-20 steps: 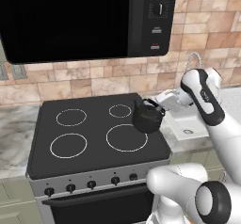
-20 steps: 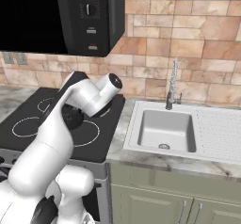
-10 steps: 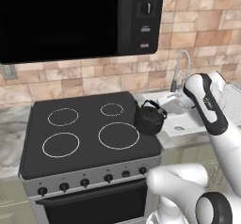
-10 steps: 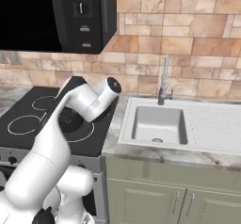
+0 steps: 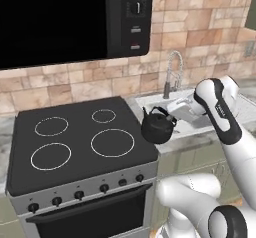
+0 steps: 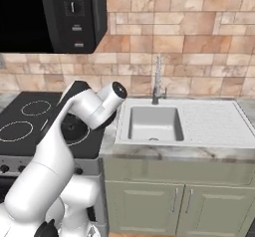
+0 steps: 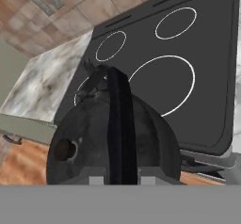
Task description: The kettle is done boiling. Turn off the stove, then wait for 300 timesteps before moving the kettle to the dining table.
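The arm point(image 5: 220, 117) reaches out from the base with its gripper point(image 5: 176, 113) at the kettle point(image 5: 158, 127), the fingers clamped narrow on the arched black handle point(image 7: 120, 124). In the hand view the handle runs straight up the middle of the frame, with the round black body under it, the lid knob point(image 7: 62, 148) to the left and the spout point(image 7: 92, 77) pointing away.

The kettle is held off the stove point(image 5: 75, 142), hanging in the air in front of it. From the right base view the arm's elbow point(image 6: 102, 106) covers most of the kettle, so only a dark patch shows behind it.

The stove's four white ring burners are bare, and a row of black knobs point(image 5: 80, 195) runs along its grey front. Right of the stove a white sink point(image 6: 153, 124) is sunk into the worktop, with a drainer point(image 6: 211, 126) beside it and a tall tap point(image 6: 157, 81) at the back.

Above the stove hangs a black microwave point(image 5: 75, 22), against a wall of tan and brown tiles point(image 6: 199, 42). Green cabinet doors point(image 6: 174, 201) sit under the sink.
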